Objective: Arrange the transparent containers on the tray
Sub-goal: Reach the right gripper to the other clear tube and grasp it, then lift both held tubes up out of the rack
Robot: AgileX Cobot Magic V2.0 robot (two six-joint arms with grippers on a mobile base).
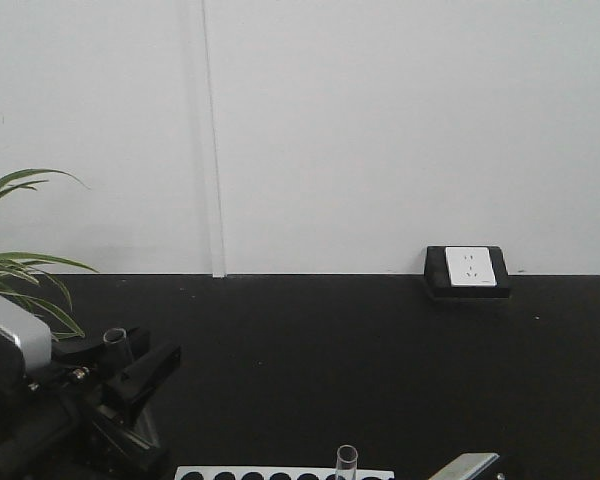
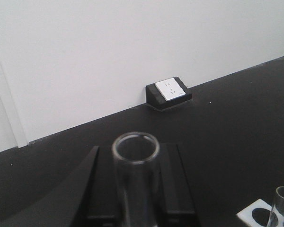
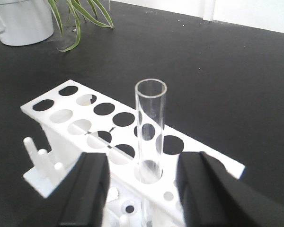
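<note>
1. Front-facing view: the left gripper (image 1: pixel 120 365) sits low at the left edge. Its black jaws are clenched on the held test tube (image 1: pixel 115 342), which leans a little with its open rim up, clear of the black counter (image 1: pixel 330 370). Along the bottom edge the white tube rack (image 1: pixel 270 473) shows a row of dark holes. The racked test tube (image 1: pixel 347 460) pokes up near the rack's right end. Green plant leaves (image 1: pixel 25 265) hang in at the left. A wall socket box (image 1: pixel 467 270) rests on the counter against the white wall (image 1: pixel 380 120).

2. Left wrist view: the held test tube (image 2: pixel 136 158) fills the foreground, rim toward the camera, pinched between the two dark jaws. At the lower right a corner of the tube rack (image 2: pixel 246 213) appears with the racked test tube (image 2: pixel 281 208) standing in it, well apart from the held one. The socket box (image 2: pixel 169 91) sits beyond.

3. Right wrist view: the right gripper (image 3: pixel 144 163) has its jaws spread, one on each side of the racked test tube (image 3: pixel 150 123), with a gap on both sides. That tube stands upright in a hole toward the near end of the tube rack (image 3: pixel 52 113). A white pot (image 3: pixel 23 21) and the plant leaves (image 3: pixel 78 19) lie at the far left of the counter.
</note>
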